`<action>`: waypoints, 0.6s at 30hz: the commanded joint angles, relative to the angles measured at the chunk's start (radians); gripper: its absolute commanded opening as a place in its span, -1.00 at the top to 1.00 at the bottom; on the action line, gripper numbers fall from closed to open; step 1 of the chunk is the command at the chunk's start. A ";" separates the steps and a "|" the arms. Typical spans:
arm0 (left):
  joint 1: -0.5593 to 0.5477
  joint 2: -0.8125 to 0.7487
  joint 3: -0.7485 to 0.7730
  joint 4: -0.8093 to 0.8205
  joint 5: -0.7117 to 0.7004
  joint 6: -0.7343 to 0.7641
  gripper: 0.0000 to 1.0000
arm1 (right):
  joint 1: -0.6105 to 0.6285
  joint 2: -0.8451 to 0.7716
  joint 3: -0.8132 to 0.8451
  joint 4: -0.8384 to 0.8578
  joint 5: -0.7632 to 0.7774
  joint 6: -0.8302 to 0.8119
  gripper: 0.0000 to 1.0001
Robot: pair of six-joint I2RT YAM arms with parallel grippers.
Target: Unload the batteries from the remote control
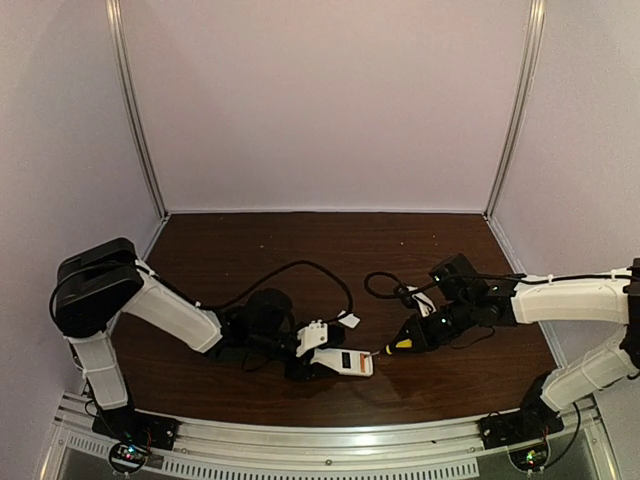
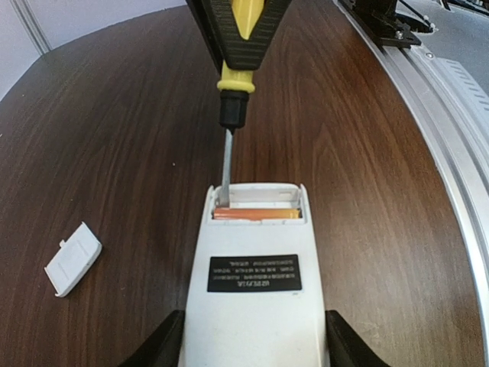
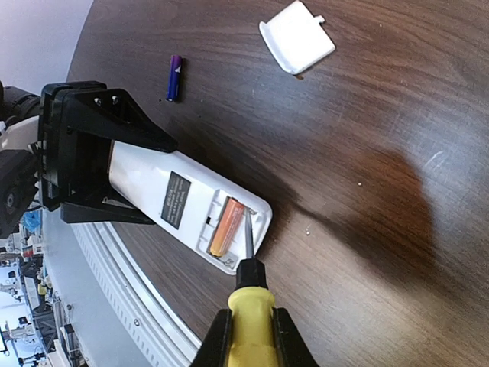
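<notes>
Left gripper point(image 1: 318, 357), from my overhead view, grips the remote control point(image 1: 345, 362) between half-spread jaws, front-centre on the table point(image 1: 250, 250); right gripper point(image 1: 412, 338) is clamped tight on the screwdriver point(image 1: 398, 347). Left wrist: blade tip in the open bay beside an orange battery point(image 2: 256, 215), lid point(image 2: 72, 258) nearby. Right wrist: blue-purple battery point(image 3: 174, 76) lying loose.

In the remote control point(image 2: 256, 321) a battery point(image 2: 256, 215) — screwdriver point(image 2: 231, 107) tip beside it; lid point(image 2: 72, 258), second battery point(image 3: 174, 77) apart.

The remote control point(image 2: 256, 332) is white with a black label point(image 2: 254, 274), one battery point(image 2: 256, 215) orange, other battery point(image 3: 174, 76) blue-purple, screwdriver point(image 2: 231, 107) yellow-and-black, bench point(image 2: 114, 153) dark brown woodgrain.
</notes>
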State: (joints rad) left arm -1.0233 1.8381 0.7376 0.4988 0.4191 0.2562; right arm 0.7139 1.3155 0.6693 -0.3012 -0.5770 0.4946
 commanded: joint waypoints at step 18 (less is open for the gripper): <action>-0.024 0.064 0.004 0.008 -0.028 0.069 -0.18 | 0.013 0.036 0.000 0.000 0.051 0.052 1.00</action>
State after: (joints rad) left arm -1.0267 1.8759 0.7372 0.5121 0.3946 0.2672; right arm 0.7185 1.3521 0.6521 -0.2535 -0.5850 0.5316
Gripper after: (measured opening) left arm 0.567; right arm 0.163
